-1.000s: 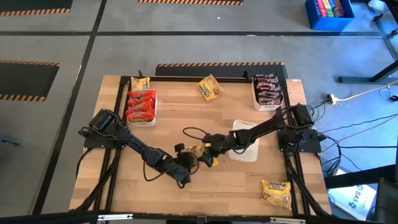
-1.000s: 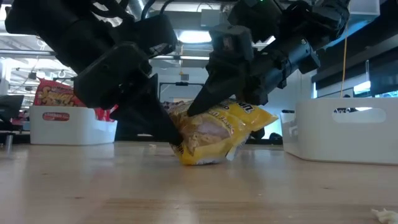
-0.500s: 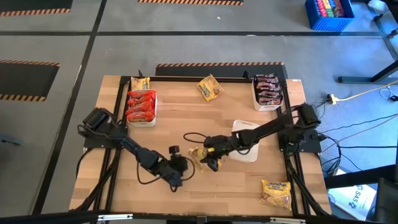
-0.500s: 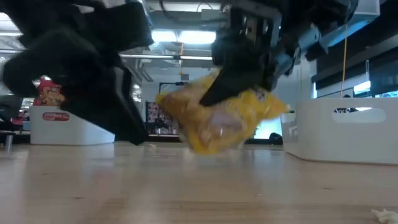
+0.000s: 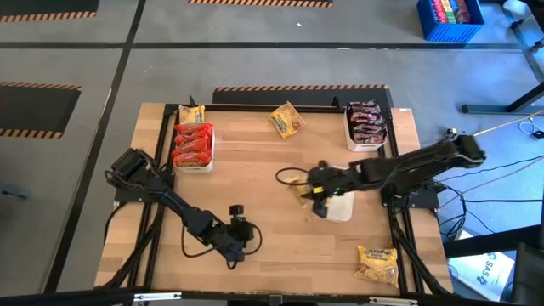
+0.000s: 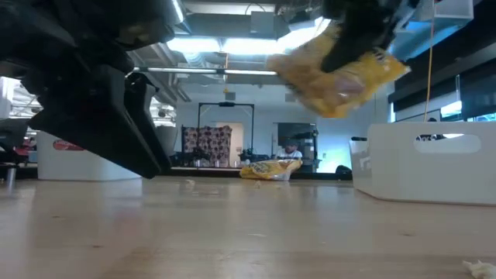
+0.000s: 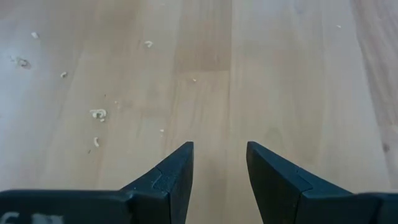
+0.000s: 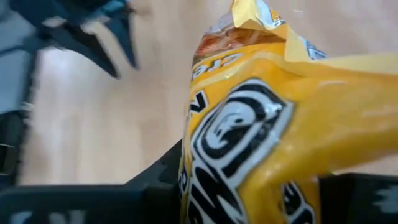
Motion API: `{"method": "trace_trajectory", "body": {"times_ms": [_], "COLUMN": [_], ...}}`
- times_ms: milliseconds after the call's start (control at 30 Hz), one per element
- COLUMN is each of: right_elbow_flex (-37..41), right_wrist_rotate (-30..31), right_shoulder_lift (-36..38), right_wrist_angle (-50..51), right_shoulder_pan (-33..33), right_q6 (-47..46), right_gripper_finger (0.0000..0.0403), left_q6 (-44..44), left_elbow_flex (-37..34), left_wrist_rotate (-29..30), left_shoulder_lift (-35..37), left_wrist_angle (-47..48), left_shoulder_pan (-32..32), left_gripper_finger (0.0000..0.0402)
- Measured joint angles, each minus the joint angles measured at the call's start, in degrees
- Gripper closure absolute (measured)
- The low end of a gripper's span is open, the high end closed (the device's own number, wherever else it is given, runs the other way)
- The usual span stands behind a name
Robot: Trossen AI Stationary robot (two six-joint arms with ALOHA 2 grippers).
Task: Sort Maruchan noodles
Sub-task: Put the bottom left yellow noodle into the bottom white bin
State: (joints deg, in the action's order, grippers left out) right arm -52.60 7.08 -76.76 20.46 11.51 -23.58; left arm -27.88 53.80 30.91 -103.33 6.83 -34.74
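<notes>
Yellow packet (image 6: 341, 68): held in the right gripper (image 5: 319, 202), lifted clear off the table (image 5: 280, 255); one second ago it lay on the wood between both grippers.
Right gripper: clamped on the yellow packet; it has moved from the table middle toward the empty tray (image 5: 340, 204) and is now at that tray's left edge.
Left gripper (image 5: 240, 231): fingers (image 7: 168, 177) apart with bare wood between them, holding nothing; it has pulled back from the packet and sits well apart from the empty tray, nearer the front edge.
Red packets (image 5: 193, 144): in the white tray (image 5: 208, 161) at the back left, far from the empty tray; unchanged.
Dark packets (image 5: 366, 121): in the white tray (image 5: 350, 140) just behind the empty tray; unchanged.
Loose yellow packets: one (image 5: 287, 119) at the back middle, one (image 5: 378, 263) at the front right corner, one (image 5: 191, 113) behind the red tray; all unchanged.
Surface: light wooden boards with small noodle crumbs (image 7: 96, 115) near the left gripper; a black frame runs along the table edges.
Room: grey floor with striped tape, a blue crate (image 5: 450, 19) far behind the empty tray, cables on the floor at the right; the low view shows ceiling lights and a person seated far back.
</notes>
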Motion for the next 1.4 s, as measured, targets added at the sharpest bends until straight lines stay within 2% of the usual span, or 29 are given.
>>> {"method": "trace_trajectory", "body": {"times_ms": [233, 367, 467, 767, 867, 1400], "right_elbow_flex": [-3.3, -8.8, -10.9, -7.7, -7.0, -7.0], "right_wrist_rotate": [8.7, 12.6, 12.1, 4.0, 3.1, 0.4], "right_shoulder_lift": [9.3, 9.7, 8.5, 3.3, 1.1, -8.0], "right_wrist_angle": [24.5, 38.8, 43.9, 45.8, 45.4, 45.2], "right_shoulder_pan": [0.0, 0.0, -1.9, -10.3, -11.9, -12.3], "right_q6": [0.0, -0.5, -0.2, 8.1, 10.5, 14.8], "right_gripper_finger": [0.0288, 0.0286, 0.0285, 0.0284, 0.0284, 0.0283], "left_q6": [0.0, 0.0, 0.0, 0.0, 0.0, 0.0], "left_elbow_flex": [0.0, 0.0, 0.0, 0.0, 0.0, 0.0], "left_wrist_rotate": [0.1, 0.1, 0.1, 0.1, 0.1, 0.1], "left_shoulder_lift": [0.0, 0.0, 0.0, 0.0, 0.0, -0.1], "left_wrist_angle": [-0.1, -0.4, -0.5, -0.6, -0.5, -0.5], "left_shoulder_pan": [1.2, 1.5, 1.8, 1.8, 1.8, 1.8], "left_gripper_finger": [0.0258, 0.0258, 0.0258, 0.0258, 0.0258, 0.0258]}}
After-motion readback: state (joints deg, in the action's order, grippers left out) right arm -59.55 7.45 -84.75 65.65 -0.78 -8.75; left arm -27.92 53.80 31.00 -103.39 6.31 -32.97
